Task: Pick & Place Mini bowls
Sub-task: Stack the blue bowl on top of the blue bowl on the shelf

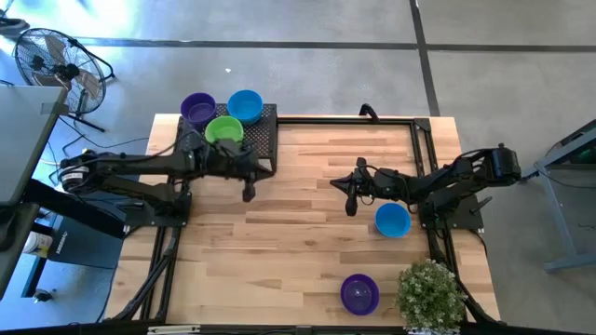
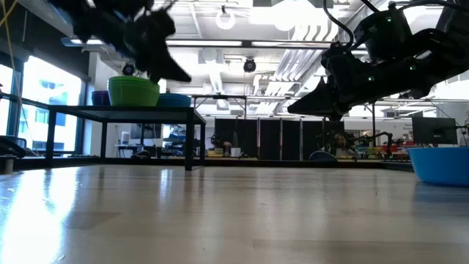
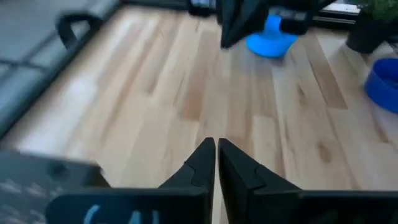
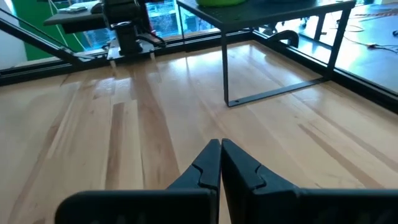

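While both arms hover empty over the counter [image 1: 279,233], left pincer [image 1: 248,194] and right pincer [image 1: 351,207] are closed; three mini bowls [image 1: 223,130] sit on the far-left rack [image 1: 265,140], a blue bowl [image 1: 392,221] and a purple bowl [image 1: 359,293] lie right.

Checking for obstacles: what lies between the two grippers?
Only bare wooden tabletop between the left gripper and the right gripper, per the high view.

Left arm stretched in from its side, left tool [image 1: 248,194] raised above the surface, fingers [image 3: 200,163] pressed together and empty, right arm reaching inward, right tool [image 1: 351,208] likewise closed, empty, held aloft
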You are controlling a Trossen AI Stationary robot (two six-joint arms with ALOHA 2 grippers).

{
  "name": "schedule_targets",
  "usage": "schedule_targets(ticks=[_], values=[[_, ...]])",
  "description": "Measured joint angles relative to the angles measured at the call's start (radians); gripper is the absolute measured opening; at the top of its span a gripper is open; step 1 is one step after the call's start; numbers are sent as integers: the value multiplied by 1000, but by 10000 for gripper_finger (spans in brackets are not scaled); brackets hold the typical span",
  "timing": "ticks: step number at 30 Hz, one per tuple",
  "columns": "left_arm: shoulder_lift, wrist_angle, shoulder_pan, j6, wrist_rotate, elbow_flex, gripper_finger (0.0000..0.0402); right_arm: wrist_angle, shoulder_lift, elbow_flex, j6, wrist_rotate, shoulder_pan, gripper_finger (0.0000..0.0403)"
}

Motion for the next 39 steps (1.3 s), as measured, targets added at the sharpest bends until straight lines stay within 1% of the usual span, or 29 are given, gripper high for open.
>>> schedule_targets(ticks=[2,4,5,6,8,10,12,14,17,20,23,27,30,33,36,39], values=[[47,43,-11,-39,-3,-31,18,-6,-10,0,-1,5,9,1],[87,73,-24,-70,-38,-69,11,-19,-38,0,-1,23,25,1],[90,114,-36,-83,-55,-98,6,-31,-55,0,-1,35,35,2],[89,204,-51,-85,-60,-129,3,-56,-79,1,-1,53,49,2],[85,438,-80,-85,-58,-195,4,-136,-133,2,12,102,82,1],[86,612,-106,-85,-55,-266,3,-284,-201,21,44,165,124,1],[98,730,-128,-84,-58,-317,1,-507,-264,67,102,240,171,1],[108,826,-140,-80,-76,-350,2,-754,-316,141,178,304,220,1],[109,877,-143,-78,-82,-380,2,-1092,-346,277,341,348,286,1],[128,881,-143,-78,-82,-382,3,-1378,-326,402,514,363,351,6],[151,882,-143,-81,-81,-382,3,-1602,-273,500,653,350,422,12],[152,882,-143,-85,-60,-382,3,-1845,-171,610,856,283,503,21],[152,879,-143,-85,-18,-382,3,-1963,-88,686,973,219,556,39],[152,873,-143,-85,3,-382,3,-2034,-14,744,1037,155,597,69],[152,864,-143,-85,7,-382,3,-2052,40,771,1049,91,629,102],[152,845,-143,-85,7,-382,3,-2051,74,767,1076,54,647,130]])
